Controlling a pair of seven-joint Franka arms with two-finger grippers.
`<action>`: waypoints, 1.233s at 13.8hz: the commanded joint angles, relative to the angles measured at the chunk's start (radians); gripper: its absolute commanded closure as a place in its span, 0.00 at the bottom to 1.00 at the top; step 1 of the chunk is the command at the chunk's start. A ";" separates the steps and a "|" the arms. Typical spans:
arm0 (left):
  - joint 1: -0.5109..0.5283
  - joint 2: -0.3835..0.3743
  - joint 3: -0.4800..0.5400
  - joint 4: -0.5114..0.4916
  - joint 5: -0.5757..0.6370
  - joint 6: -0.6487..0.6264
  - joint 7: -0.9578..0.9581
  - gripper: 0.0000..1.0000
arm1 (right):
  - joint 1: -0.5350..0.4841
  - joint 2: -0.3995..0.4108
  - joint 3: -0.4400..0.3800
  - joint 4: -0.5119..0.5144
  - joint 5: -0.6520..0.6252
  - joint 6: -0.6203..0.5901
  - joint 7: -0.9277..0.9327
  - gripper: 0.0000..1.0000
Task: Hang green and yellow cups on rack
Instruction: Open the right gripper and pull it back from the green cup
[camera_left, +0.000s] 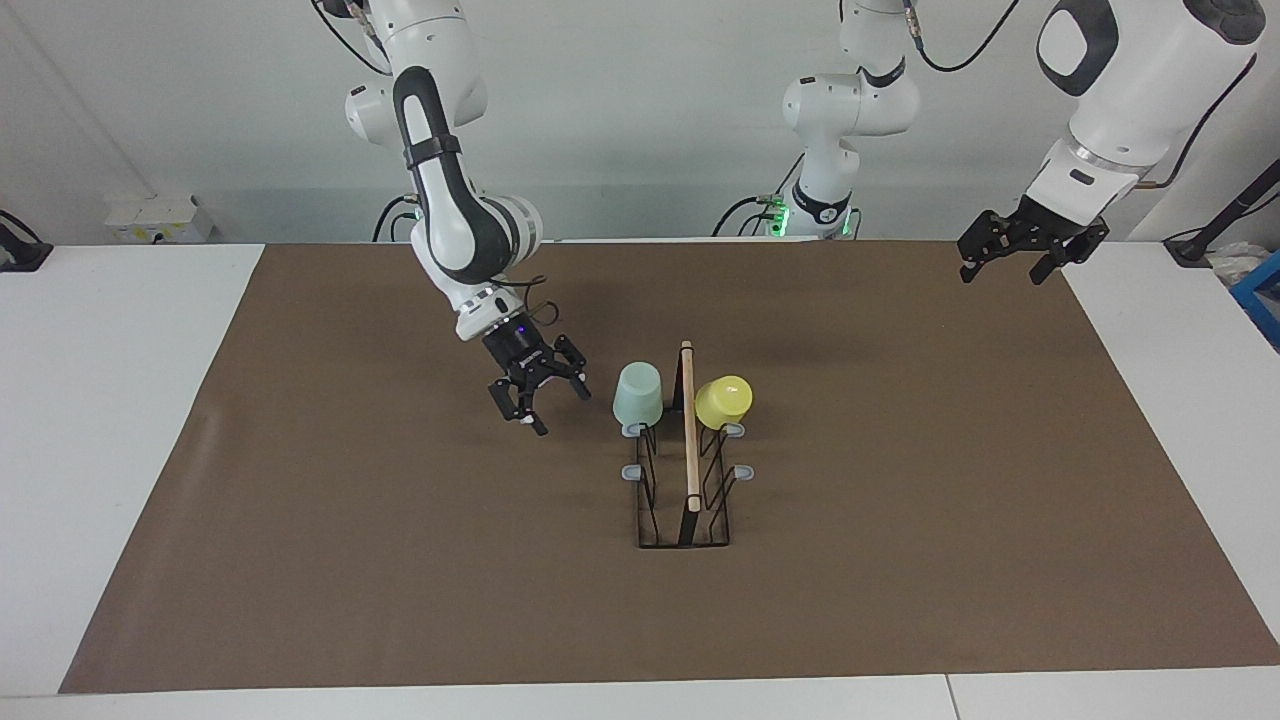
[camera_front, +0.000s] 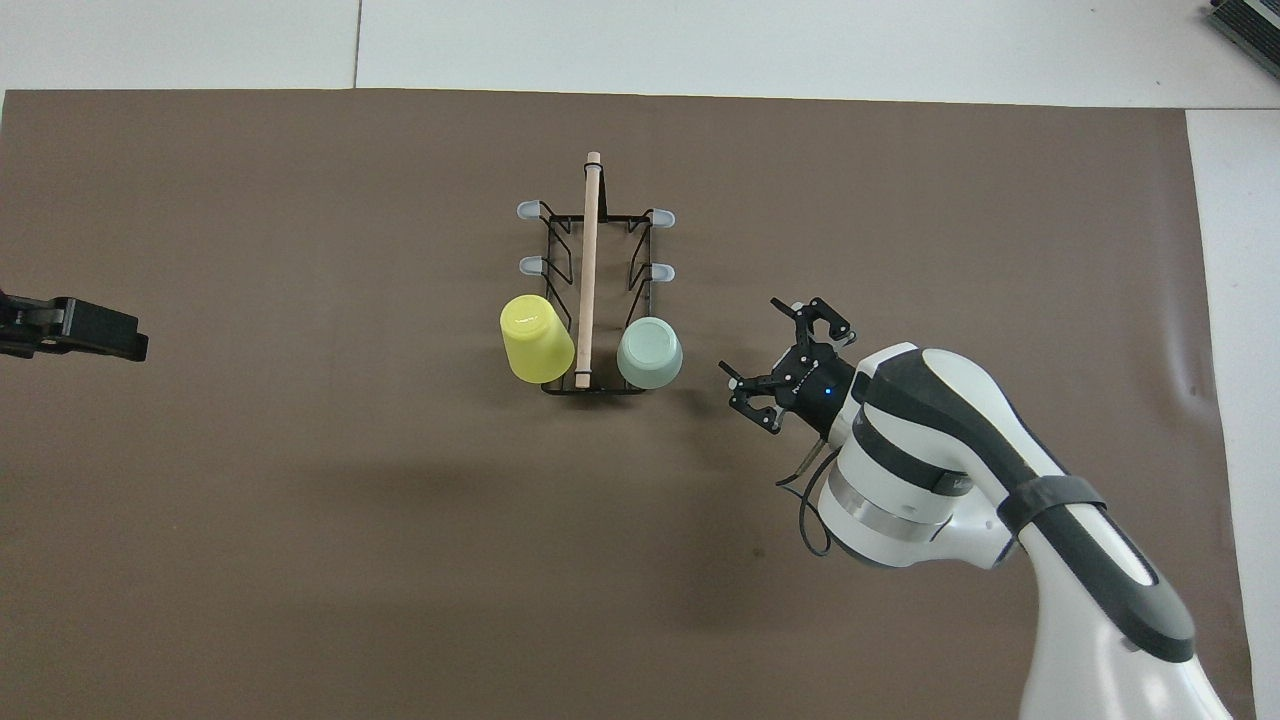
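The black wire rack (camera_left: 688, 520) (camera_front: 560, 250) stands mid-table with its wooden rod (camera_left: 690, 430) (camera_front: 588, 260) along the top. A mint green cup (camera_left: 638, 393) (camera_front: 650, 352) hangs upside down on the peg nearest the robots, on the side toward the right arm. The yellow cup (camera_left: 723, 399) (camera_front: 537, 338) hangs tilted on the matching peg on the side toward the left arm. My right gripper (camera_left: 540, 405) (camera_front: 780, 355) is open and empty, apart from the green cup, over the mat toward the right arm's end. My left gripper (camera_left: 1003, 272) (camera_front: 120, 335) waits open and empty over the mat's edge.
A brown mat (camera_left: 400, 560) covers the table. Grey-tipped pegs (camera_left: 632, 472) (camera_front: 661, 271) farther along the rack carry nothing. A blue box (camera_left: 1262, 290) sits off the mat at the left arm's end.
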 joint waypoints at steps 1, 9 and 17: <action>-0.011 -0.017 0.001 -0.011 0.021 0.012 -0.012 0.00 | -0.047 -0.015 0.007 -0.002 -0.222 0.034 -0.013 0.00; -0.008 -0.018 0.001 -0.012 0.020 0.007 -0.017 0.00 | -0.287 -0.010 0.001 -0.008 -0.911 -0.147 -0.017 0.00; -0.002 -0.018 0.001 -0.012 0.020 0.006 -0.017 0.00 | -0.516 -0.055 -0.002 0.202 -1.638 -0.711 0.523 0.00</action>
